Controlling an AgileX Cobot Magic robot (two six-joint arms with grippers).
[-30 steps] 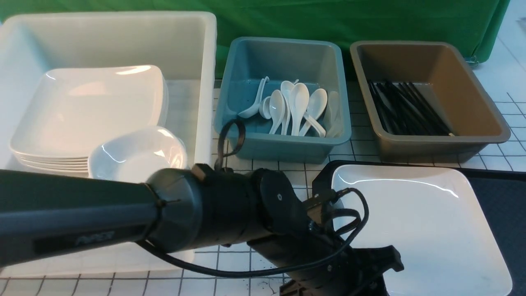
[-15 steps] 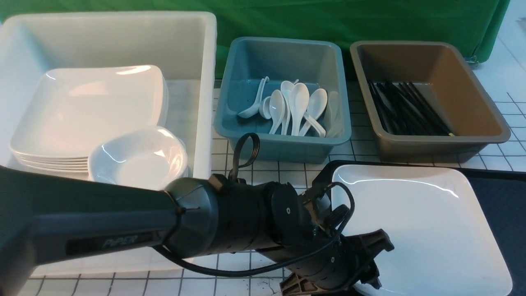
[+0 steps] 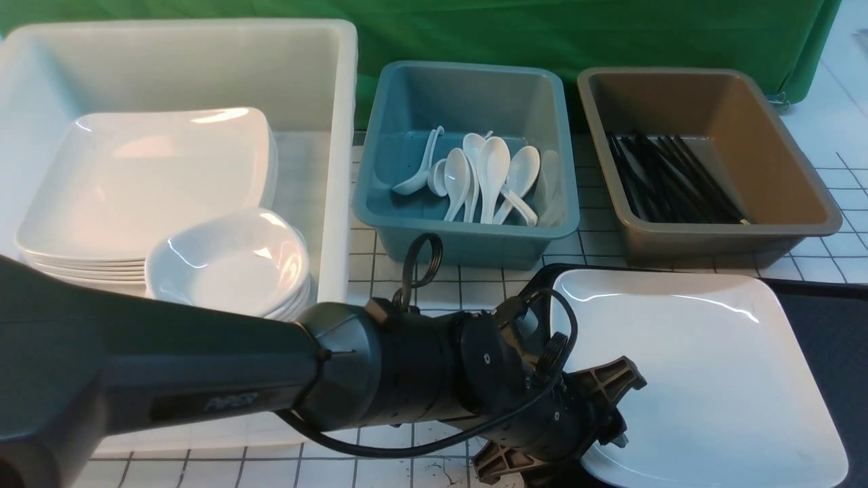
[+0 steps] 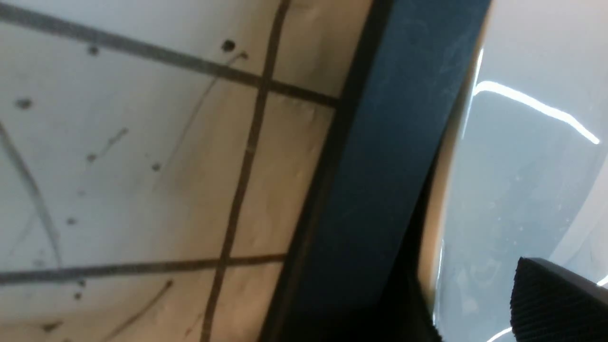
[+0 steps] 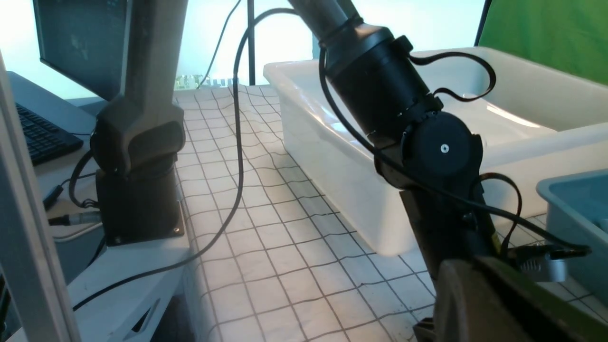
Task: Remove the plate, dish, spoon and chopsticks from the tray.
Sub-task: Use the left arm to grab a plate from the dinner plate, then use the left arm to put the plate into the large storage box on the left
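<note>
1. Plate (image 3: 698,366) – lower right of frame, on tray (image 3: 827,318); glossy, stiff, prob. slick & breakable.
2. Your L gripper (image 3: 610,410) has fingers spread astride its lower-left rim – pinch there, firmly.
3. R gripper (image 5: 494,304): almost closed.

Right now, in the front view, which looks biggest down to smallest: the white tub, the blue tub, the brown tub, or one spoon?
1. white tub
2. brown tub and blue tub: nearly alike, so I won't rank them
3. spoon, smallest
</note>
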